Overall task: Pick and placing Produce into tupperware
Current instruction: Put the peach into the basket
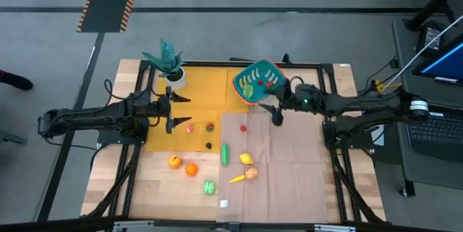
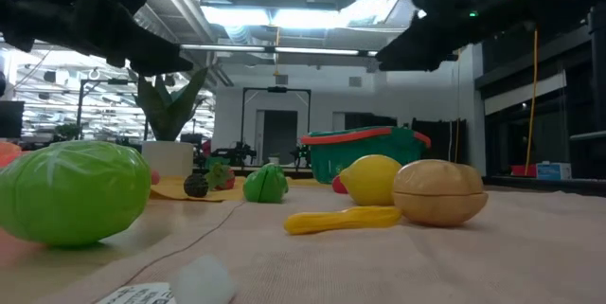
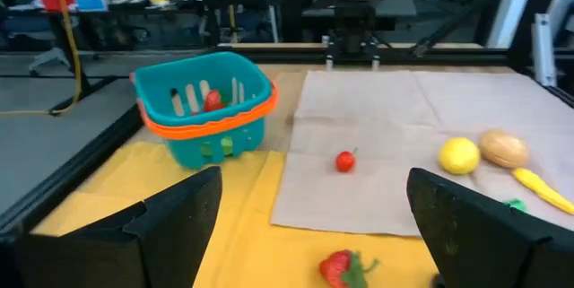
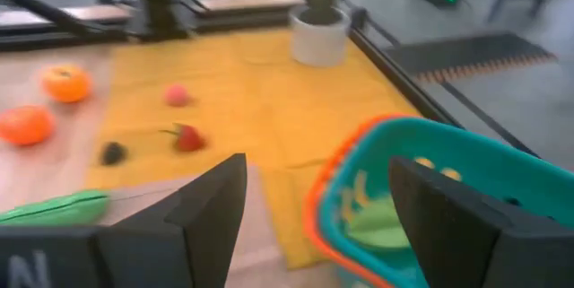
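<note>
Both grippers hang spread and empty: our left gripper (image 1: 173, 110) over the yellow mat (image 1: 199, 95), our right gripper (image 1: 275, 113) beside the tilted teal tupperware (image 1: 257, 82), a slotted plastic tub with an orange rim. We count eleven toy produce pieces loose, among them two oranges (image 1: 182, 165), one lemon (image 1: 247, 158), one ribbed cabbage (image 1: 209, 186).

The tabletop (image 1: 155, 181) is formed of pale wood with a visible grain and is framed in black metal. Its far left part is covered by a matt yellow mat (image 1: 199, 87); its right part is covered by a beige cloth (image 2: 454, 257) of coarse weave. The tupperware (image 3: 204, 109) is moulded in smooth teal plastic with an orange rim. The produce, such as the green piece (image 2: 71, 190) and the lemon (image 2: 371, 179), is finished in glossy plastic.
</note>
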Tool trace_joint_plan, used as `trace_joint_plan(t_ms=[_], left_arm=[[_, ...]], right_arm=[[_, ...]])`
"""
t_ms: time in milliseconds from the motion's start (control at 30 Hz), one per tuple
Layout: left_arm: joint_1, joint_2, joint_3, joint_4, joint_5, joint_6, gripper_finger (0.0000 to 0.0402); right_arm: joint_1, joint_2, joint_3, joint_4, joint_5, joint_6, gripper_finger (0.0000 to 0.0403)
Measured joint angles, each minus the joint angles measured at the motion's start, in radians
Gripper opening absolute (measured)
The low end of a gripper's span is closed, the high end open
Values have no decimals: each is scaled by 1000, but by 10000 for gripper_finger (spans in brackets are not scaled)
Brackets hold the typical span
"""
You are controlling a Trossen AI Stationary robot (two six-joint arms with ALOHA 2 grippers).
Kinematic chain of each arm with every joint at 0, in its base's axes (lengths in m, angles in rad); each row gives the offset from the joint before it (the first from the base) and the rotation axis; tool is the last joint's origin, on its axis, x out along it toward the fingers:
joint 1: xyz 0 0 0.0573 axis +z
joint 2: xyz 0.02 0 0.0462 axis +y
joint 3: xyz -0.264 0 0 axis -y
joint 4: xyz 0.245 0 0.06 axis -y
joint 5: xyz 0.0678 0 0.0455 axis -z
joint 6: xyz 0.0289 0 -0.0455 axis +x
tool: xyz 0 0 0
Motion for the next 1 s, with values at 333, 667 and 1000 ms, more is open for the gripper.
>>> trace_joint_plan(t_ms=[333, 667, 1000], left_arm=[[-190, 3, 52, -166, -181, -110, 348], [-437, 165, 173, -373, -474, -268, 348], [-494, 437, 307, -525, -523, -428, 348]], right_arm=[[149, -18, -112, 145, -2, -48, 271], [160, -18, -117, 151, 0, -48, 271], [160, -18, -117, 151, 0, -52, 271]])
